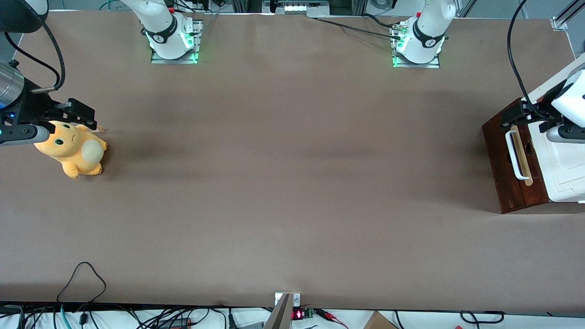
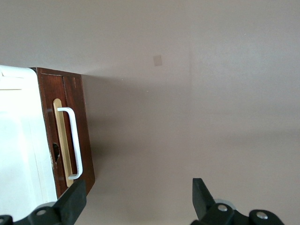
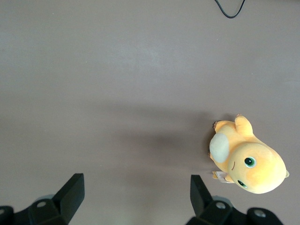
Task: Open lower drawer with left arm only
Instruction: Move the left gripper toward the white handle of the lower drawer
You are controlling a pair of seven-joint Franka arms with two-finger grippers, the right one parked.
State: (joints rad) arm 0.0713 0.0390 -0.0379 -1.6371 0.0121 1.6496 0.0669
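Front view, near to far. Near table edge: black cables along the bottom of the frame, plus a small board with a red display at bottom centre. Brown table fills most of the frame.

Mid-depth, far left of frame, toward the parked arm's end: orange plush toy lying on the table.

Mid-depth, far right of frame, toward the working arm's end: cabinet with white moulded top, cut off by the frame edge. Its dark reddish-brown front faces frame centre. The lower drawer looks shut, front flush. White bar handle sits on a pale wood strip.

The left arm comes in at the right edge, over the cabinet. Its gripper hovers above the handle's farther end, not touching it as far as the frame shows.

Wrist view: 2 black fingers spread wide apart, nothing between them, bare table under the gap. 1 finger overlaps the corner of the drawer front near the handle end; contact can't be judged there.

Farthest, top of frame: 2 white arm bases with green lights.
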